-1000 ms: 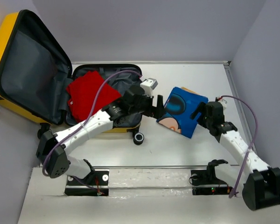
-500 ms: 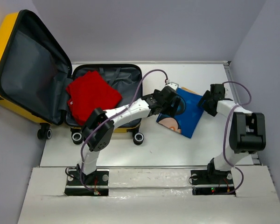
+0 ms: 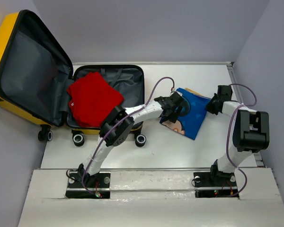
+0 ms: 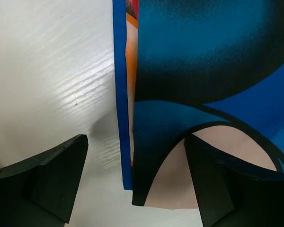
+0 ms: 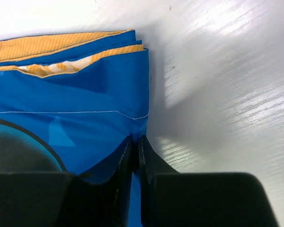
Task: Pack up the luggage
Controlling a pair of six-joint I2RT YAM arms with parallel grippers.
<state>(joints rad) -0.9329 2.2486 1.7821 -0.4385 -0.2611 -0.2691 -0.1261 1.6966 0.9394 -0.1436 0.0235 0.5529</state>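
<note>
— Where does the luggage (image 3: 33,66) sit?

— At the far-left corner of the bench (image 3: 213,80). It is open, its lid tipped back past the left edge so the grey-lined lower half faces up. I'd judge that lets the arms reach in from above.

— Anything in it?

— A folded red garment (image 3: 92,97) fills the left part of the lower half. A strip of lining shows bare on the right.

— What goes in next?

— Probably the blue cloth (image 3: 195,118). It lies folded flat on the bench right of centre, near the luggage's wheeled edge but apart from it.

— Who has it?

— The right arm (image 3: 233,109) comes in from the right, and the right jaws are closed on the cloth's right edge, fabric pinched between them. The left arm (image 3: 142,109) stretches past the luggage's near corner. The left jaws stand wide astride the cloth's left edge, one over bare bench and one over the print. Whether they touch it I cannot tell.

— Why both sides?

— My guess is that, held at opposite edges, the folded layers would lift together and not fall open.

— Any lettering?

— None readable. The cloth bears a cartoon print, a dark round shape and a skin-toned patch, with orange-striped layers at one edge. I can make out no brand.
</note>
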